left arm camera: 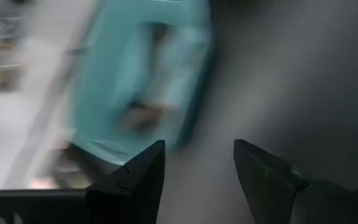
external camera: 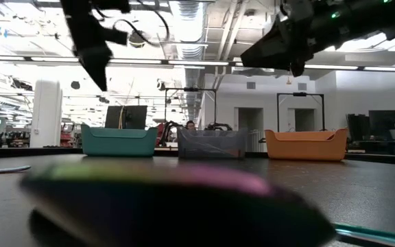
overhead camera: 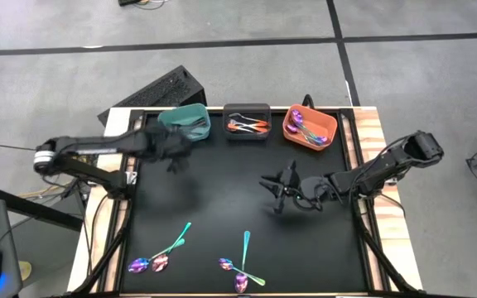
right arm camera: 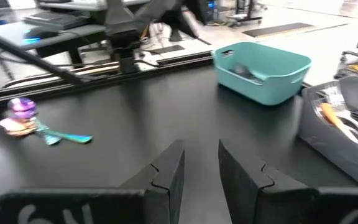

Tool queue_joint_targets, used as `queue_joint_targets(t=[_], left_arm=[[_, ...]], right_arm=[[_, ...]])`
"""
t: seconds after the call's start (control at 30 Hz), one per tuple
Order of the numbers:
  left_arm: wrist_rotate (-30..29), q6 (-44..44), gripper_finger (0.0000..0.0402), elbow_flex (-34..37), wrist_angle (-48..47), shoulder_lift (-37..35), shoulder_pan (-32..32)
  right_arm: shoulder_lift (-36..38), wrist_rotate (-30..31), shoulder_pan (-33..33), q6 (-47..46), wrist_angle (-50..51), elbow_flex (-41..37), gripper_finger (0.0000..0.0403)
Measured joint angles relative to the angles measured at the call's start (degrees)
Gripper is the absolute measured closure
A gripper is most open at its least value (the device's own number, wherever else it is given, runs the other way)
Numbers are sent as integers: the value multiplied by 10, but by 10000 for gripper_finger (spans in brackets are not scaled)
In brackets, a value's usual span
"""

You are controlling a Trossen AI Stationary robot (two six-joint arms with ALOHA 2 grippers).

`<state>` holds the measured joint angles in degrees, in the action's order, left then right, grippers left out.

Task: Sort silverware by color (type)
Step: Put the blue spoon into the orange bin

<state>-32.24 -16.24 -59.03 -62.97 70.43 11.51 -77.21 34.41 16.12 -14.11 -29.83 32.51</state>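
Several iridescent purple-teal spoons and forks lie flat near the table's front edge, in a left group (overhead camera: 160,253) and a right group (overhead camera: 243,266); one of them (right arm camera: 27,118) shows in the right wrist view. My left gripper (overhead camera: 175,157) hangs open just in front of the teal bin (overhead camera: 186,122), with nothing between its fingers (left arm camera: 143,177). My right gripper (overhead camera: 273,189) stands open above the bare mat right of centre, its fingers (right arm camera: 166,171) pointing toward the table's left. The dark grey bin (overhead camera: 247,122) holds orange-red and silver pieces, the orange bin (overhead camera: 309,128) iridescent ones.
The three bins stand in a row along the far edge. A black box (overhead camera: 151,93) lies beyond the table's far left corner. Open black mat (overhead camera: 222,199) lies between the bins and the silverware. A blurred iridescent piece (external camera: 163,192) lies close to the low camera.
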Motion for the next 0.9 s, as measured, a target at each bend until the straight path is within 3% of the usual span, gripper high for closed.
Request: queue_joint_targets(t=[0.23, 0.5, 0.7, 0.9], left_arm=[[166, -256, 234, 96, -4, -51, -252], [244, -581, 239, 132, 60, 3, -535], [280, -666, 239, 131, 200, 81, -652], [337, -693, 239, 131, 256, 167, -698]], right_arm=[[0, 2, 53, -9, 11, 0, 284], [0, 55, 83, -26, 11, 0, 284], [0, 56, 83, -30, 11, 0, 284], [0, 57, 82, -31, 7, 0, 284]])
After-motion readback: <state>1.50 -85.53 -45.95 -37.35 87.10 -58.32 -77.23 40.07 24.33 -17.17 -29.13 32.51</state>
